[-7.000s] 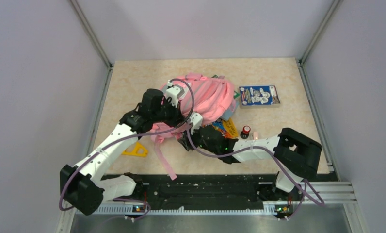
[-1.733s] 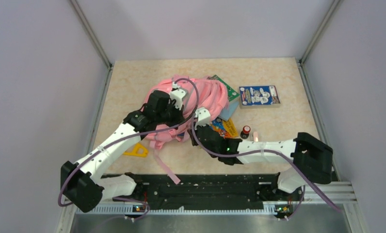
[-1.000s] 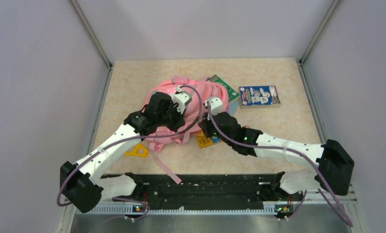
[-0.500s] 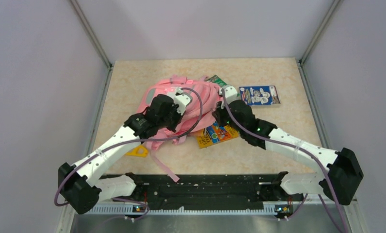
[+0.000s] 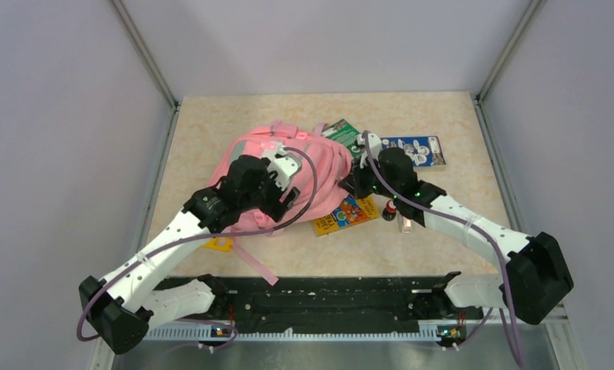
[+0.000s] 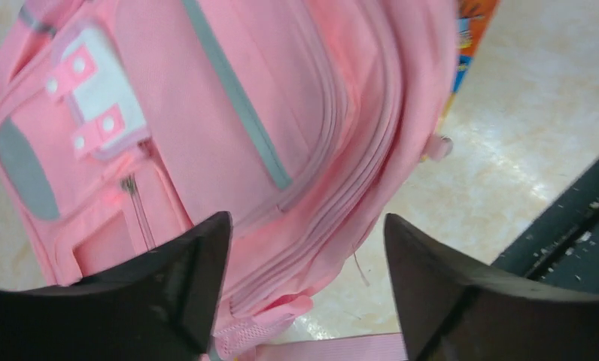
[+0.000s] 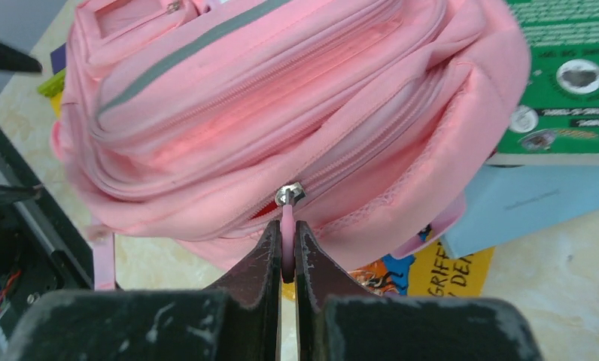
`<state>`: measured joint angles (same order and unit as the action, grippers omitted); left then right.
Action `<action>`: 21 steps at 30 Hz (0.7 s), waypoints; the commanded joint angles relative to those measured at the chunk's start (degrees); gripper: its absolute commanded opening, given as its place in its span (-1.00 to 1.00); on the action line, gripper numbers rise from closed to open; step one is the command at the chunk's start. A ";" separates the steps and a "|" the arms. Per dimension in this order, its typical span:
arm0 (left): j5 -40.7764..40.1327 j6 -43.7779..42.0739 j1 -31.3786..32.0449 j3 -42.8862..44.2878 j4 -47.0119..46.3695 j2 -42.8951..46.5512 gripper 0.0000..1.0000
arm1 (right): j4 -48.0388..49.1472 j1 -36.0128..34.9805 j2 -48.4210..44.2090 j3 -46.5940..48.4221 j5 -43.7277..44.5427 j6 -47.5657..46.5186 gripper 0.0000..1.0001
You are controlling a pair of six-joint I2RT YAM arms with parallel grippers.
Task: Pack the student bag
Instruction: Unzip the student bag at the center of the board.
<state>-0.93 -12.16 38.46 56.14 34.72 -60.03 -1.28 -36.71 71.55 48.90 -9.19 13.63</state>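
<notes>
Pink fabric fills both my wrist views: the soft pink backpack with grey-green stripes point(image 5: 288, 158) lies slumped mid-table, front pockets up. My right gripper point(image 7: 287, 257) is pinched tight on the pink zipper pull point(image 7: 287, 224). My left gripper point(image 6: 304, 226) hangs spread wide over the bag's front, holding nothing.

I judge I'm opening a compartment. Next the pull must run along its track while my left pins the limp cloth, or the bag will drag along.

A green printed box point(image 7: 575, 83), a pale blue box point(image 7: 530, 203) and an orange-yellow booklet point(image 5: 349, 214) crowd the bag's right side. A small red-capped bottle point(image 5: 391, 206) stands near.
</notes>
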 commanded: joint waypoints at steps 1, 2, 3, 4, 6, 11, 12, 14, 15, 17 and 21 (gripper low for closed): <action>15.80 6.55 0.22 5.69 -6.38 1.57 0.77 | 4.39 0.59 -0.05 -2.65 -8.50 1.64 -1.00; 17.06 8.41 0.49 5.84 -8.71 1.34 0.80 | 4.96 0.59 -0.24 -3.53 -9.12 2.18 -1.00; 17.33 10.62 0.97 5.73 -11.42 0.99 0.81 | 5.49 0.59 -0.45 -4.26 -9.71 2.47 -1.00; 17.36 12.65 1.54 5.54 -14.38 0.36 0.82 | 5.88 0.52 -0.64 -4.94 -10.05 2.90 -1.00; 17.60 15.13 2.94 5.14 -19.17 -1.99 0.82 | 6.43 0.50 -1.07 -5.91 -10.43 3.43 -1.00; 11.18 12.79 8.71 6.91 -22.32 -11.39 0.81 | 5.81 0.50 -3.12 -6.82 -10.20 3.75 -1.00; 7.51 9.44 11.31 7.18 -21.90 -15.13 0.72 | 5.57 0.50 -4.32 -7.34 -9.79 3.83 -1.00; 3.66 8.71 12.85 6.63 -22.30 -17.21 0.70 | 5.06 0.50 -5.44 -7.61 -9.47 3.71 -1.00; 2.18 8.85 13.39 6.24 -22.77 -17.91 0.69 | 4.87 0.50 -5.96 -7.72 -9.40 3.58 -1.00; -1.06 9.24 14.09 5.26 -23.83 -18.80 0.67 | 4.52 0.50 -6.73 -8.01 -9.17 3.31 -1.00; -5.33 9.70 15.09 3.86 -25.82 -19.58 0.60 | 4.39 0.50 -7.46 -8.20 -8.91 3.07 -1.00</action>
<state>0.89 -2.04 52.97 60.73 14.74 -80.29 0.38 -36.51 66.89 40.45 -17.28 16.69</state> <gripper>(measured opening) 0.820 0.025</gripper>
